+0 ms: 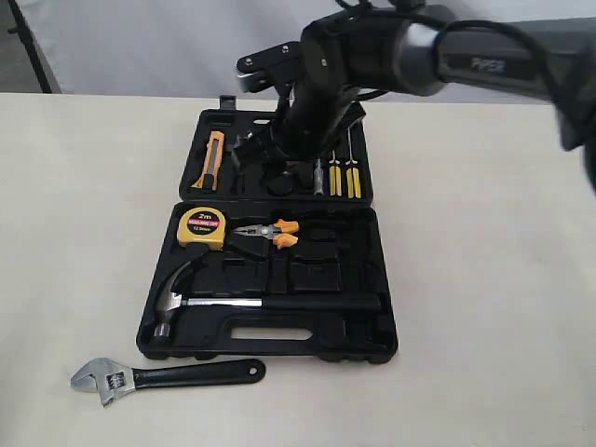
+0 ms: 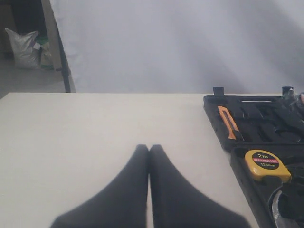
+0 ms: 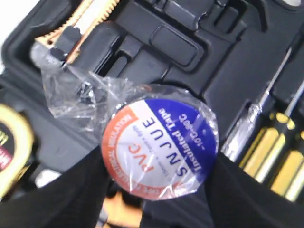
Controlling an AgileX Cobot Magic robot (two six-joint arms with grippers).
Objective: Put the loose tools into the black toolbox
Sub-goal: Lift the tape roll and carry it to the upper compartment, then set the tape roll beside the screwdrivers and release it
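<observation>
Exterior, right arm: the right arm (image 1: 326, 84) hangs over the far half of the black toolbox (image 1: 386, 279); its pincer is hidden under the wrist here.
Exterior, tools: the hammer (image 1: 270, 304) lies in its recess in the near half. The adjustable wrench (image 1: 168, 376) lies on the table just before the box, not yet put away.
Exterior, risk: the wrench is flat and thin; fingers may slide off it and push it away.
Left wrist, pincer: the left gripper (image 2: 149, 148) is pressed together with nothing in it, above bare table beside the box.
Right wrist, pincer: the right gripper (image 3: 159, 166) stands wide but clamps the tape roll (image 3: 159, 142) from both sides, above the moulded recesses.
Right wrist, risk one: if let go off-centre, the roll may land tilted on a ridge or on the screwdrivers (image 3: 266, 147).
Right wrist, risk two: the loose plastic wrap (image 3: 71, 95) may catch on a finger and lift the roll again.
</observation>
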